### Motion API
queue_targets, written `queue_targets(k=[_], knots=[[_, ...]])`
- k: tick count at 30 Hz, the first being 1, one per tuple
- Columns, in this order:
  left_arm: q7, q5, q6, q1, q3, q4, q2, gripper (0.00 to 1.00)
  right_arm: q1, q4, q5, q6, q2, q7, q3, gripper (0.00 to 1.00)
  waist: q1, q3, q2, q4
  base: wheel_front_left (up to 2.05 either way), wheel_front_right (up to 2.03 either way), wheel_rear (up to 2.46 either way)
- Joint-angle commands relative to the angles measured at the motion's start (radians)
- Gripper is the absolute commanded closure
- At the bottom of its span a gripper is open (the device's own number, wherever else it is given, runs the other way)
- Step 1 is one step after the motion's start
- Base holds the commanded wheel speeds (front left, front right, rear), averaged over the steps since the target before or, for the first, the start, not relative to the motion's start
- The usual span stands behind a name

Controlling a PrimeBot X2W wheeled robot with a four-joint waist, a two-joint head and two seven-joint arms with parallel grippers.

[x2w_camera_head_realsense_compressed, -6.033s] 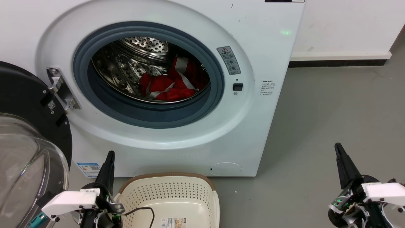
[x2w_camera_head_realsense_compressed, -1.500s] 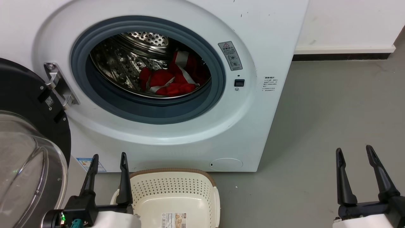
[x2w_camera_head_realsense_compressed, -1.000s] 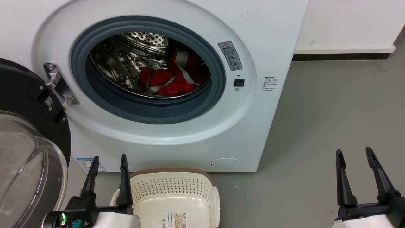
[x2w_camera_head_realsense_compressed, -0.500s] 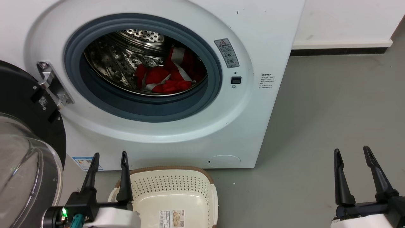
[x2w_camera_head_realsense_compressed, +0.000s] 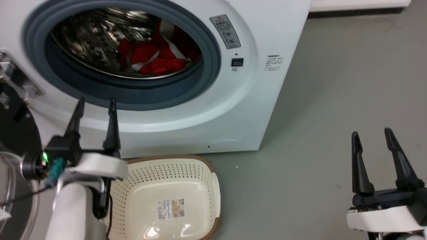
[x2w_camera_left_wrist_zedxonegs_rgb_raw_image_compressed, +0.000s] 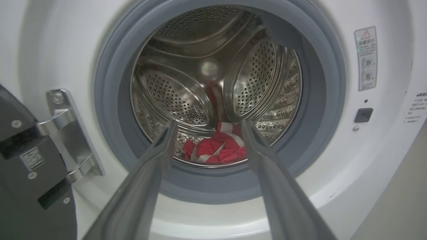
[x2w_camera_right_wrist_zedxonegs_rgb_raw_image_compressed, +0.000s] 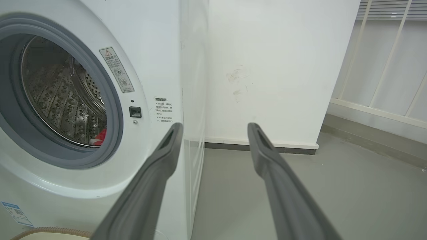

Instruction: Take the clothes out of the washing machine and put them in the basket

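Nearest, at 7 o'clock in the head view, the pale left forearm (x2w_camera_head_realsense_compressed: 73,213) is cut off by the bottom edge. It hides the left side of the basket (x2w_camera_head_realsense_compressed: 168,157). The open door (x2w_camera_head_realsense_compressed: 15,140) is cropped at 9 o'clock, so its shape is hard to make out. The left gripper (x2w_camera_head_realsense_compressed: 96,100) rises from that forearm with its fingers pointing toward 12 o'clock. Its jaws are moderately wide, and the tips are in front of the lower lip of the grey seal (x2w_camera_head_realsense_compressed: 206,66), outside the porthole. The right gripper (x2w_camera_head_realsense_compressed: 371,131) stands at 4 o'clock over the grey floor (x2w_camera_head_realsense_compressed: 333,83), well apart from the machine. Its fingers are upright, its jaws wide, and its wrist is cut off below. At 6 o'clock the basket sits on the floor just in front of the washing machine (x2w_camera_head_realsense_compressed: 233,110), with its near end cropped and a paper label (x2w_camera_head_realsense_compressed: 171,208) on its base. The machine spans 10 to 1 o'clock, its top out of frame. Its steel drum (x2w_camera_left_wrist_zedxonegs_rgb_raw_image_compressed: 186,96) is smeared by blur in the head view and sharper in the left wrist view. The clothes (x2w_camera_head_realsense_compressed: 155,60) lie in a red, pale-striped heap at the bottom of the drum, toward 5 o'clock of the porthole. The seal hides the heap's lower edge. In the left wrist view the heap shows between the fingers, far beyond the tips. In the right wrist view it is a red sliver, with a white wall (x2w_camera_right_wrist_zedxonegs_rgb_raw_image_compressed: 273,66) farthest back.
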Motion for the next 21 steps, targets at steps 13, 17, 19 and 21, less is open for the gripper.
queue_targets(k=[13,17,19,21], knots=[[-0.002,0.013,-0.033,-0.427,-0.015,0.298,0.137,0.0,-0.139,-0.039,0.037,-0.001,0.0,-0.003,0.014,0.0,-0.0001,0.26,0.0,-0.119,0.0,0.0,0.0],[0.004,0.008,-0.037,-0.556,-0.039,0.421,0.19,0.0,-0.164,-0.05,0.053,-0.001,0.001,-0.003,0.015,0.0,-0.0001,0.314,0.0,-0.145,0.0,0.0,0.0],[0.019,0.007,-0.039,-0.621,-0.061,0.471,0.213,0.0,-0.177,-0.056,0.061,-0.001,0.0,-0.003,0.017,0.0,-0.0001,0.34,0.0,-0.155,0.0,0.0,0.0],[0.046,-0.001,-0.039,-0.691,-0.08,0.519,0.243,0.0,-0.185,-0.062,0.069,-0.001,0.001,-0.003,0.02,0.0,-0.0001,0.368,0.0,-0.164,0.0,0.0,0.0]])
